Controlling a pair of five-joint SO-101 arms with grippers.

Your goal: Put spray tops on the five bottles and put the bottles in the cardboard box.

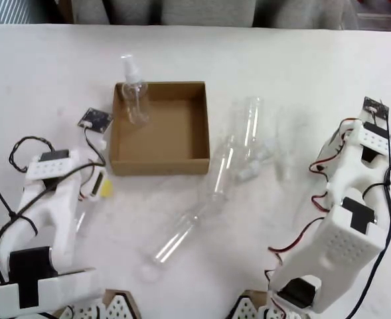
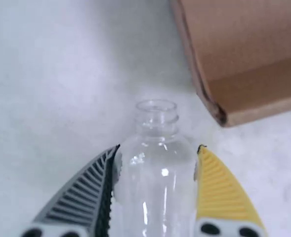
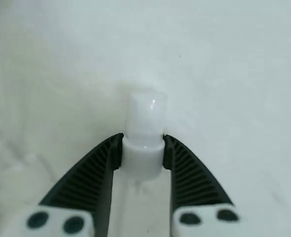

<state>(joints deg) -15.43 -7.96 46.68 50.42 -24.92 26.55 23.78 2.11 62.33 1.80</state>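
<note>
My left gripper (image 2: 157, 150) is shut on a clear bottle (image 2: 156, 118) with an open neck and no top, close to a corner of the cardboard box (image 2: 244, 59). The right gripper (image 3: 143, 140) is shut on a white spray top (image 3: 147, 113) just above the white table. In the high view the cardboard box (image 1: 158, 163) sits at centre left, and a bottle with a spray top (image 1: 134, 93) leans in its far left corner. The left gripper (image 1: 99, 186) is at the box's near left corner. Clear bottles (image 1: 215, 173) lie to the right of the box.
Loose spray tops (image 1: 255, 166) lie among the bottles right of the box. Another bottle (image 1: 175, 239) lies nearer the front. The right arm (image 1: 354, 199) stands along the right edge, and cables trail beside both arms.
</note>
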